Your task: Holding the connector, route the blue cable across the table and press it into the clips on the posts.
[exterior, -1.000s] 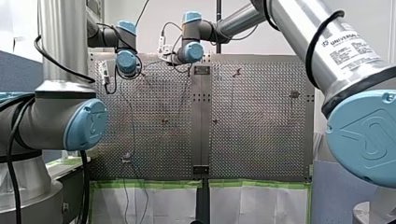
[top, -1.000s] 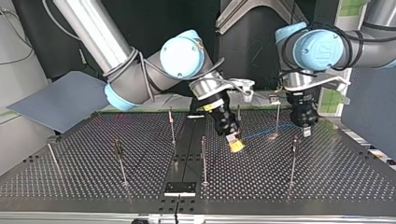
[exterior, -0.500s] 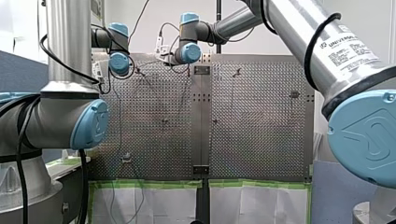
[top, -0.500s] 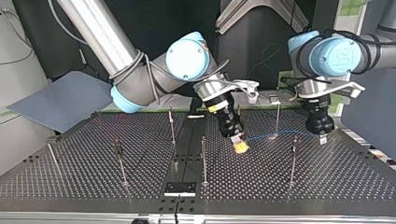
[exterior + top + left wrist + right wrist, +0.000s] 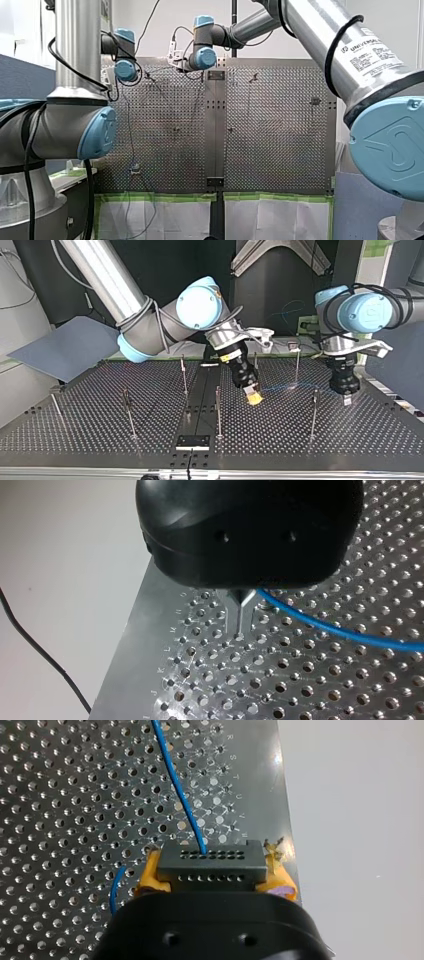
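Right end effector, yellow pads, clamped on the black connector. Blue cable left the connector's face and ran low over the counter to my left end effector, metal fingers pinched together, apparently on the cable. Span passed near a post's foot. Judgement: raise both ends level to clip height, hold the span taut, press down gently, no jerk on the connector.

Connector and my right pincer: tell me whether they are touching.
Touching. The right wrist view shows the connector wedged between the right pincer's yellow pads, one pressed against each end.
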Controlling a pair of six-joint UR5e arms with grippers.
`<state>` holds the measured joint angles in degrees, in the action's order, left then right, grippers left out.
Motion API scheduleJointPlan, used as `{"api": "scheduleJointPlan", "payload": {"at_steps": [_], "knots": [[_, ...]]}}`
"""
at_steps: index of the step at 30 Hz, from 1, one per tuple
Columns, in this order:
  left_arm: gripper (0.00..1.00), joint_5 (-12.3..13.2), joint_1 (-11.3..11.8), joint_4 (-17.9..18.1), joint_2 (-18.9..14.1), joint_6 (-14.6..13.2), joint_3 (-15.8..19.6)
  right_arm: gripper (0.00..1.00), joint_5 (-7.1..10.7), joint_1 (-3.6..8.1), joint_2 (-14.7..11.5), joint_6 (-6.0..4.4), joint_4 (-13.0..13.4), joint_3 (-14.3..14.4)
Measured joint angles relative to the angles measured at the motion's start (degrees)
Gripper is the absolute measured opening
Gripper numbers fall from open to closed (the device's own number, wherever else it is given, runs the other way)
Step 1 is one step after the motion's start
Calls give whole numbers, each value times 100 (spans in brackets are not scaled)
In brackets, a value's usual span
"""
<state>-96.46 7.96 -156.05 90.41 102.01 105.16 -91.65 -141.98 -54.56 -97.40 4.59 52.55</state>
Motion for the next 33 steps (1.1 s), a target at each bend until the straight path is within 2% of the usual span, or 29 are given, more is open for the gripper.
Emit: {"api": "scheduleJointPlan", "payload": {"at_steps": [13,17,21,25,32,33], "knots": [[0,348,165,69,440,96,-138,0,6,83,10,-6,-9,0],[0,540,181,146,560,187,-242,0,6,127,10,-8,-9,1],[0,629,196,177,659,284,-363,0,6,179,10,-8,-9,-1],[0,607,215,175,729,338,-443,0,6,225,10,-8,-9,-1],[0,380,247,12,751,385,-465,0,10,243,8,-7,-14,-11],[15,340,249,-25,751,391,-465,0,9,243,7,-6,-18,-11]]}}
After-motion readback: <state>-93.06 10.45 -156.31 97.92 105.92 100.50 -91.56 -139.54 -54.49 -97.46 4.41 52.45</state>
